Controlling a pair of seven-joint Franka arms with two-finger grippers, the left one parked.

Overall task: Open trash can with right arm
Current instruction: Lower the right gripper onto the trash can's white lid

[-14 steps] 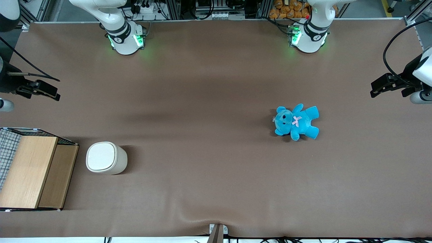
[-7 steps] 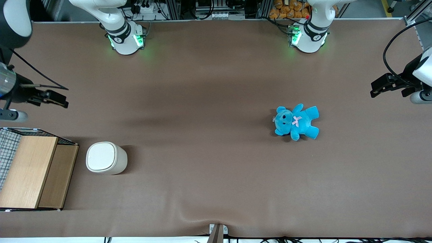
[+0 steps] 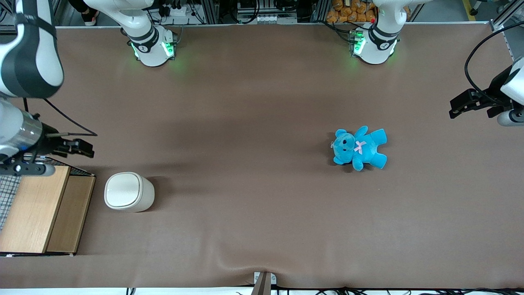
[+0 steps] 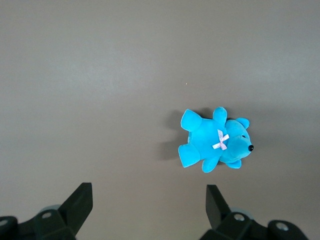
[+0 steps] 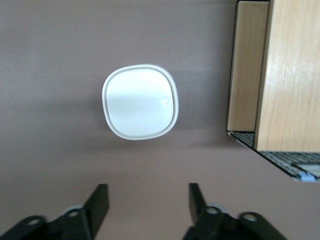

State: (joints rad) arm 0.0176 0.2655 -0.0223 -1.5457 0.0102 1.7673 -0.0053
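The trash can (image 3: pixel 129 191) is a small cream-white bin with its flat lid shut, standing upright on the brown table beside the wooden-topped crate. It also shows in the right wrist view (image 5: pixel 140 101), seen from straight above. My right gripper (image 3: pixel 81 148) hangs above the table, a little farther from the front camera than the trash can and over the crate's corner. In the right wrist view the gripper (image 5: pixel 148 197) is open and empty, with bare table between its fingers. It touches nothing.
A wooden-topped wire crate (image 3: pixel 41 209) stands at the working arm's end of the table, close beside the trash can; it also shows in the right wrist view (image 5: pixel 280 75). A blue teddy bear (image 3: pixel 359 148) lies toward the parked arm's end.
My right arm has swung in over the table, and the gripper has moved nearer the front camera and closer to the trash can. The can and the bear have not moved.
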